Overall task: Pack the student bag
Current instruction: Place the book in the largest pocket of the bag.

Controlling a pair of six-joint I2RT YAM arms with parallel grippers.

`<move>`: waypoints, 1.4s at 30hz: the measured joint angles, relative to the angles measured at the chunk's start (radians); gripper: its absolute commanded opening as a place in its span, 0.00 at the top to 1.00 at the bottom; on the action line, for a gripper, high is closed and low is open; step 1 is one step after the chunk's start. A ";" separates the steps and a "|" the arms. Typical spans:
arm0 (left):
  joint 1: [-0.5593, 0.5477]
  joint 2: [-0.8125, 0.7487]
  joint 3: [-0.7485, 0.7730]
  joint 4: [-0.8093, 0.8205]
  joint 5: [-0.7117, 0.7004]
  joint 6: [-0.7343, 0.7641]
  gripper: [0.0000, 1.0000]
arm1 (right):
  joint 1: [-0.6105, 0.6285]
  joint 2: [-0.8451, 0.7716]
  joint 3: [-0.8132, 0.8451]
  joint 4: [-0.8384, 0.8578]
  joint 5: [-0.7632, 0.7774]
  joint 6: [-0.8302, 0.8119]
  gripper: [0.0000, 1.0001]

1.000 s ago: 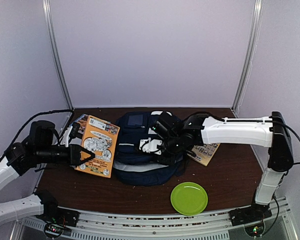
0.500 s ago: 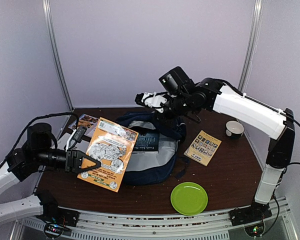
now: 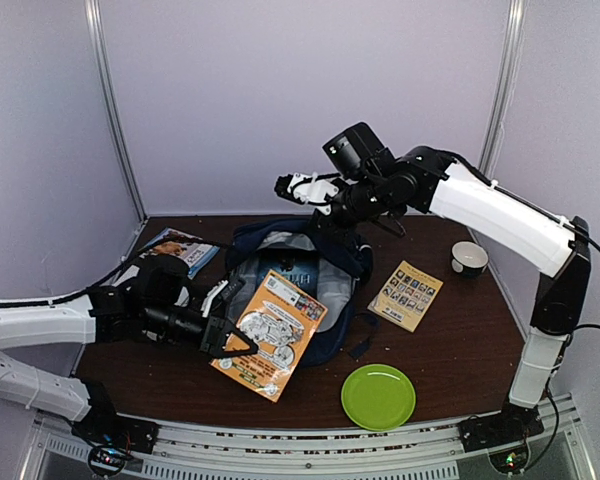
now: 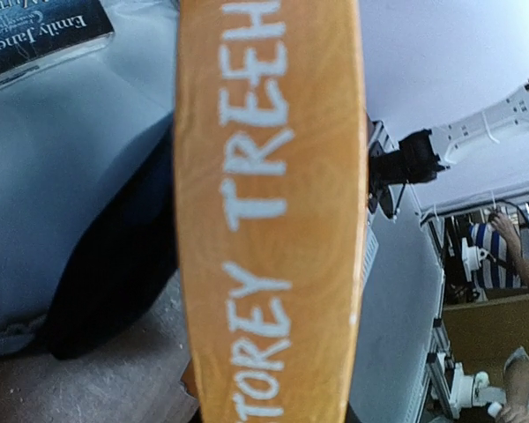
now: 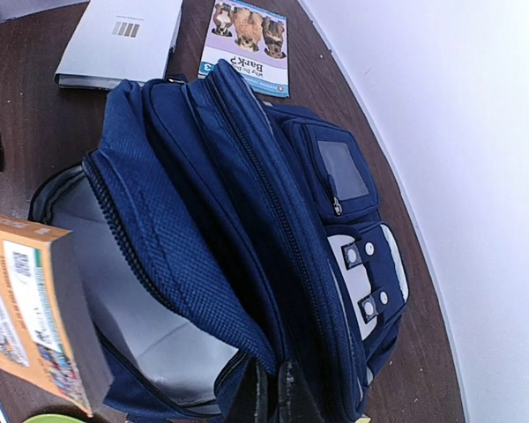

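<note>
2 pincers share 1 step: loading a book into the student bag.

**Top external view.** The right pincer (image 3: 298,188) is raised clear of the table (image 3: 460,340) and grips the top edge of the student bag (image 3: 345,265). The bag hangs below it with its mouth pulled open and its base on the table. The left pincer (image 3: 238,345) is clamped on the near corner of an orange book (image 3: 278,328). The book lies tilted just ahead of that pincer, across the bag's near rim. Well to its right sit a green plate (image 3: 378,396) and a booklet (image 3: 406,295).

**Left wrist view.** The orange book's (image 4: 269,220) spine fills the centre. Its white lettering reads "TOREY TREEH" and is cut off at both ends. Left of the spine is the bag's grey lining (image 4: 70,176). A dark book (image 4: 35,31) marked "Emily Jane B" is already inside.

**Right wrist view.** The right pincer (image 5: 271,392) is pressed together on navy fabric at the bottom edge. Beyond the bag (image 5: 247,203) lies a book titled "Bark?" (image 5: 247,40).

**Next move (judgement).** Advance the left pincer to slide the orange book (image 5: 26,308) into the grey compartment, then spread its jaws. The right pincer should hold the mouth open.
</note>
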State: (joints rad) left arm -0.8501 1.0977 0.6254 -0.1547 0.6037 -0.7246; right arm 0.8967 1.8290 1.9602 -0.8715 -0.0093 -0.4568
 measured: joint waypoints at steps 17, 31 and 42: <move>0.061 0.498 0.109 0.480 -0.043 -0.143 1.00 | 0.013 -0.035 -0.053 0.002 0.018 -0.014 1.00; 0.172 0.701 0.263 0.464 -0.041 -0.160 1.00 | 0.013 -0.050 -0.056 0.000 0.019 -0.016 1.00; 0.180 0.717 0.342 0.291 -0.224 -0.150 0.68 | 0.009 -0.051 -0.061 0.000 0.029 -0.015 1.00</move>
State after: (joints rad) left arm -0.6704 1.8149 0.9672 0.1368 0.3801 -0.8745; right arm 0.9058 1.7782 1.8988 -0.8715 0.0196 -0.4721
